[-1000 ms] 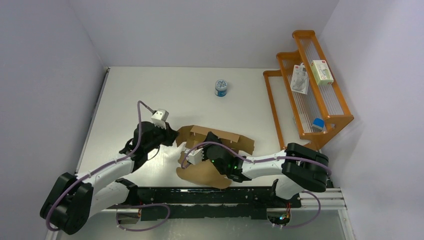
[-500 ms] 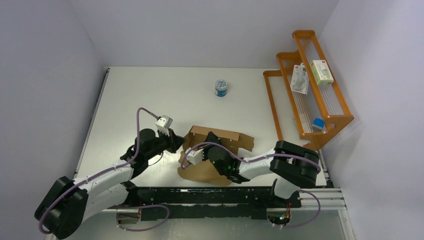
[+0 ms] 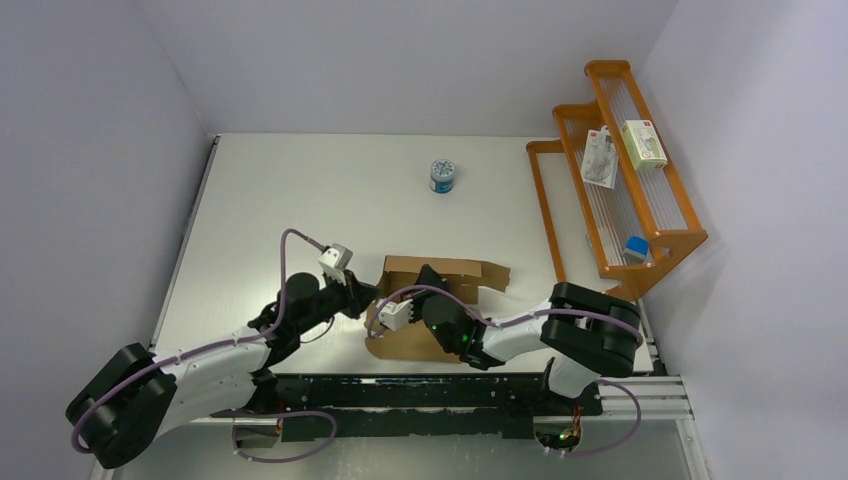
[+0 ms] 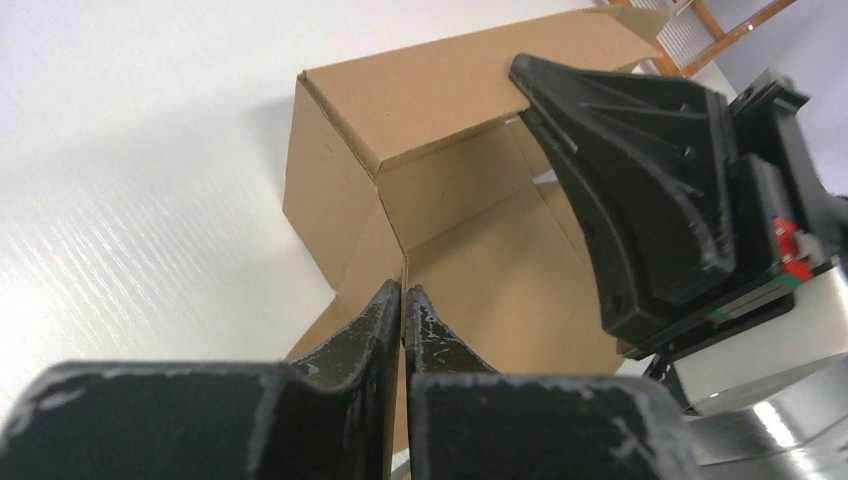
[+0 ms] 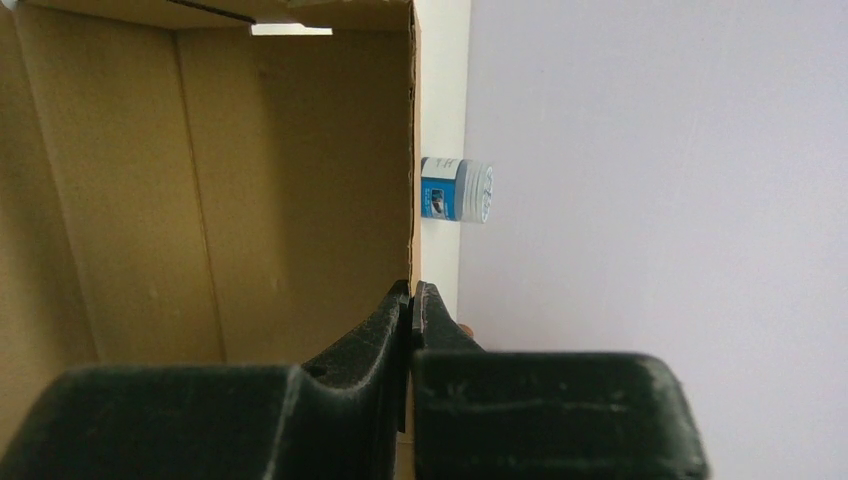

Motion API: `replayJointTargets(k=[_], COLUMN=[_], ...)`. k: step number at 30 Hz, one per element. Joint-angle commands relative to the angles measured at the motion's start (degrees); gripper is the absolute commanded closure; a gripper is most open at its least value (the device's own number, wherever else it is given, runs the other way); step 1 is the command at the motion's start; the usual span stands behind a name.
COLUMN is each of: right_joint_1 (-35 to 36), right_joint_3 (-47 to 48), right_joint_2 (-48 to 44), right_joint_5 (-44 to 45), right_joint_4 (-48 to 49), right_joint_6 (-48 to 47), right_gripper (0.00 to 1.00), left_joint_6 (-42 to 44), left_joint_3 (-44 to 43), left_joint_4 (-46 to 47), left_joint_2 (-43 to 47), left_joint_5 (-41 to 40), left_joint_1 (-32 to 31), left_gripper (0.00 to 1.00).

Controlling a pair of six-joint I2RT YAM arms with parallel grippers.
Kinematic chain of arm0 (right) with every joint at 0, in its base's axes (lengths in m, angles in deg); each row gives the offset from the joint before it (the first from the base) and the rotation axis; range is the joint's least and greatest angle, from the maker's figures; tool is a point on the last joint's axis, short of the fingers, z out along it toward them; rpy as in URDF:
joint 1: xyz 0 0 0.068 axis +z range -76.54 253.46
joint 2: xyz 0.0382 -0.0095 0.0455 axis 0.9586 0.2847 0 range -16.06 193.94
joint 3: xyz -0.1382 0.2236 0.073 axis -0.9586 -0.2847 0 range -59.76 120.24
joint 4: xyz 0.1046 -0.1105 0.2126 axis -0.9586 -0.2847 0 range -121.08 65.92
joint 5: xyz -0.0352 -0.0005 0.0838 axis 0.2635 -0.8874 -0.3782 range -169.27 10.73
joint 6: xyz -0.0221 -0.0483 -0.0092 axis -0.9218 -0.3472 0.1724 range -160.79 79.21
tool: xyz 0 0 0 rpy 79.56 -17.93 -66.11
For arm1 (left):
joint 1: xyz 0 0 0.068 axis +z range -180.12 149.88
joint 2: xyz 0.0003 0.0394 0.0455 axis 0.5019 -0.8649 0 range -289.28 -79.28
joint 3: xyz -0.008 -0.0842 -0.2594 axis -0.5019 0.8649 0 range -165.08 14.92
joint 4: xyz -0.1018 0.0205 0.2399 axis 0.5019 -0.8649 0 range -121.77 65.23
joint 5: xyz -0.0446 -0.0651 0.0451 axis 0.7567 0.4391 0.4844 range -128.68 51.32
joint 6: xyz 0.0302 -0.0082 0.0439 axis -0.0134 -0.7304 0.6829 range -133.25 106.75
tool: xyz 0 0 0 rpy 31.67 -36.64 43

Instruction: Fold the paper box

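**Left hand** (image 3: 366, 297): reaches in from the near left. In the left wrist view its fingers (image 4: 368, 325) are pressed together on the thin edge of a cardboard flap at the left end of the paper box (image 3: 440, 272).

**Paper box:** plain brown and partly erected. It sits on the white worktop (image 3: 300, 190) near the front edge, about centre. Its far wall stands upright, and a panel lies flat towards the arm bases.

**Right hand** (image 3: 426, 282): reaches from the near right over the flat panel. Its fingers (image 5: 385, 322) are clamped tight on the free edge of an upright wall, with the box's inner face to one side of them.

**Blue-and-white tin** (image 3: 443, 176): stands farther back on the worktop, well apart from the box.

**Orange rack** (image 3: 655, 235): stands at the far right.
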Motion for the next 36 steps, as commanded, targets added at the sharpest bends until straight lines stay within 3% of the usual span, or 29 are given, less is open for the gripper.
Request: replayJointTargets(k=[1,7,11,15,17,23,28,36], right_joint_1=[0.54,2.15,2.45,2.44,2.37,2.42,2.44,2.44], right_joint_3=[-1.15,-1.72,-3.03,-3.23,-3.41,-3.88,-3.97,-3.18], right_joint_2=[-2.29,-1.48,-0.88,-0.25,-0.41,0.5,0.62,-1.04], right_joint_5=[-1.64,-0.32,0.23,0.35,0.32,0.59,1.04,0.49], right_joint_4=[-0.52,-0.35,0.97,2.47,2.55,3.48,4.1,0.52], right_joint_6=[3.3,2.54,2.58,1.75,1.27,0.26,-0.05,1.68], right_gripper=[1.0,1.0,1.0,1.0,1.0,1.0,1.0,1.0], left_joint_6=[-1.65,-2.49,-2.58,-0.52,0.15,3.39,4.39,1.78], left_joint_3=[3.01,3.47,3.58,0.67,-0.85,-3.27,-5.29,-7.04], left_joint_4=[1.18,3.97,2.49,-6.13,-12.14,-16.56,-16.37,-18.28], left_joint_2=[-1.08,-4.87,-3.51,1.9,5.76,15.44,12.38,2.09], left_joint_5=[-0.85,-1.3,-3.0,-6.56,-10.3,-19.81,-26.49,-13.54], left_joint_1=[-1.96,-4.95,-5.36,-5.36,-5.35,-5.24,-3.69,11.47], left_gripper=[0.91,0.91,0.85,0.72,0.6,0.37,0.37,0.4])
